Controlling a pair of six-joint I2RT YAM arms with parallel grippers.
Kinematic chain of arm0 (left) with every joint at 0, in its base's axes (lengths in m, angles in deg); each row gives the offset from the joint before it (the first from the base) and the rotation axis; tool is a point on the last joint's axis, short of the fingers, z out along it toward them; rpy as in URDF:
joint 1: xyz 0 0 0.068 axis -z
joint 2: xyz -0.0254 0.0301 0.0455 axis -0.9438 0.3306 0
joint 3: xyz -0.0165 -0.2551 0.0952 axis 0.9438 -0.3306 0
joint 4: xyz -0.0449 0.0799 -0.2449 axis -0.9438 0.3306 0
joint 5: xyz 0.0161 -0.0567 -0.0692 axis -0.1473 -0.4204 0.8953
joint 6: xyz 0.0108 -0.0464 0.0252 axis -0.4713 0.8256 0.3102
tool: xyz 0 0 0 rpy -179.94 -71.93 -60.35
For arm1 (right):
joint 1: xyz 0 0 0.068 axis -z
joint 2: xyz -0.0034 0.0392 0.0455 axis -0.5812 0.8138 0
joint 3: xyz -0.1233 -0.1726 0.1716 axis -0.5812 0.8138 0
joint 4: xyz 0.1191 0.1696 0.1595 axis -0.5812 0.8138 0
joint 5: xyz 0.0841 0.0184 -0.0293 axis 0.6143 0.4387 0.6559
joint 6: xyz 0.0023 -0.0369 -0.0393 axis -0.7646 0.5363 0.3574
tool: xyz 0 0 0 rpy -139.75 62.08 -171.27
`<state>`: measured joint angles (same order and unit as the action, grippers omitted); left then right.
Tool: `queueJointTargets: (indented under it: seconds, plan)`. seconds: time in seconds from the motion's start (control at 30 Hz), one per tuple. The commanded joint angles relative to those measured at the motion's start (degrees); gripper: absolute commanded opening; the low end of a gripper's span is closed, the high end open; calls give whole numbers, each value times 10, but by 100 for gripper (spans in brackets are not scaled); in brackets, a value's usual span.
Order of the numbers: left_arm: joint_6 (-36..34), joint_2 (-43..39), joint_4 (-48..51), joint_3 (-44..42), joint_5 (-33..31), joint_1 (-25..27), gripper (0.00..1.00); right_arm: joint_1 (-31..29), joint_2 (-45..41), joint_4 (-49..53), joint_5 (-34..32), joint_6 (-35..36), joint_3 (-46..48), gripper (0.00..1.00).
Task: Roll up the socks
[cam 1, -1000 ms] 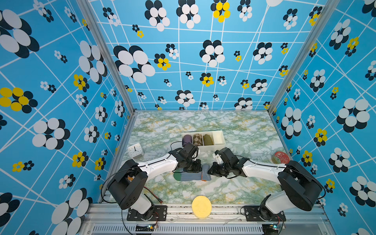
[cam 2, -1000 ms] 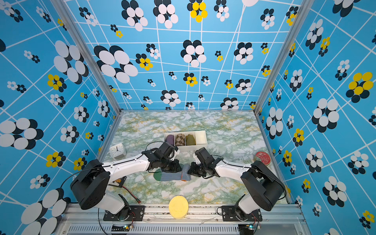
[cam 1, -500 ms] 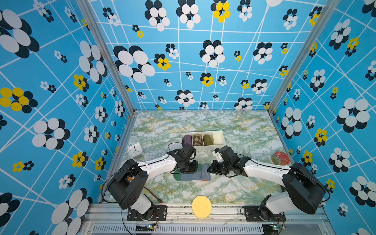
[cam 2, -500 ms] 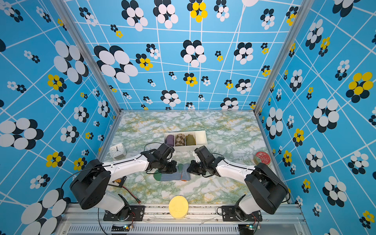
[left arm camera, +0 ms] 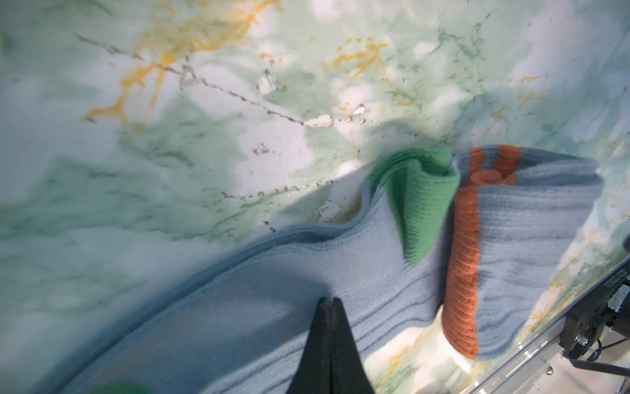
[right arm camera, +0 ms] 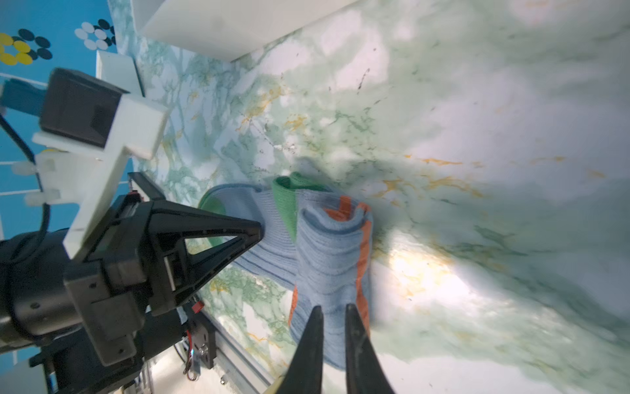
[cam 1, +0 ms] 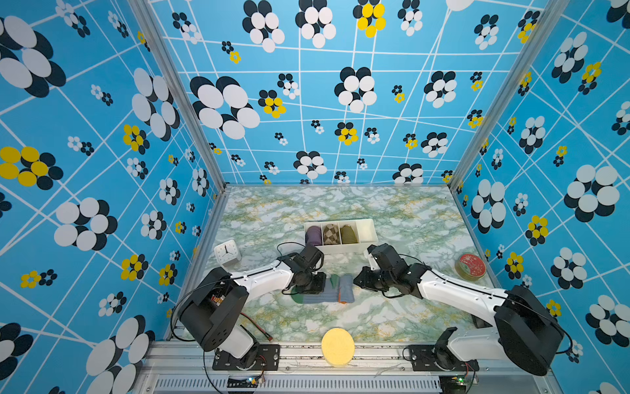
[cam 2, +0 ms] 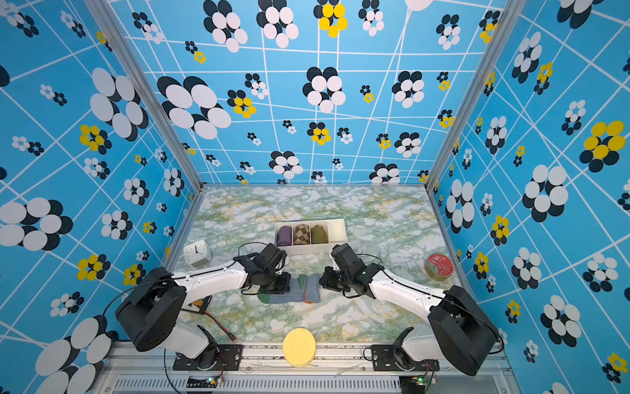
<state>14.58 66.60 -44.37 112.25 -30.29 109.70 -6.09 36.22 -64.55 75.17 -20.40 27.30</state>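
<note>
The socks (cam 1: pixel 324 293) (cam 2: pixel 296 290) lie stacked in the middle of the marble table, grey-blue with green toes and heels. Their orange-cuffed end is rolled up into a short roll (right arm camera: pixel 329 259) (left arm camera: pixel 531 238); the foot part (left arm camera: pixel 306 259) lies flat. My left gripper (left arm camera: pixel 328 300) (cam 1: pixel 312 288) is shut, its tips down on the flat foot part, with no fabric between them. In the right wrist view the left gripper's fingers (right arm camera: pixel 238 235) point at the sock beside the roll. My right gripper (right arm camera: pixel 332 308) (cam 1: pixel 356 281) hangs just right of the roll, jaws a narrow gap apart and empty.
A white divided box (cam 1: pixel 366 228) behind the grippers holds purple, checkered and olive rolled socks. A small white clock (cam 1: pixel 227 252) stands at the left, a red-lidded tin (cam 1: pixel 470 267) at the right. A yellow disc (cam 1: pixel 337 346) sits on the front rail.
My left gripper's jaws have closed fully while resting on the flat sock. The right gripper has risen and drawn slightly away from the roll.
</note>
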Motion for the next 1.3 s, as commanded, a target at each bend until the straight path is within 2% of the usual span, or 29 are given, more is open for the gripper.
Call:
queueJointTargets:
  seconds: [0.0, 0.2, 0.37, 0.73, 1.27]
  plan:
    - [-9, -22, 5, 7, 3, -3, 0, -4, -4, 65, -65, 8, 9, 16]
    - [-4, -31, 2, 56, 17, 19, 0, -4, 26, 57, -50, 8, 7, 16]
    - [7, -20, -6, 89, 25, 56, 0, -4, 41, 46, -40, 8, 5, 16]
    - [32, 16, -21, 91, 55, 101, 0, -5, 72, 26, -9, 4, 6, 16]
    - [23, 65, -8, 86, 43, 101, 0, -12, 111, -3, 17, 0, -7, 16]
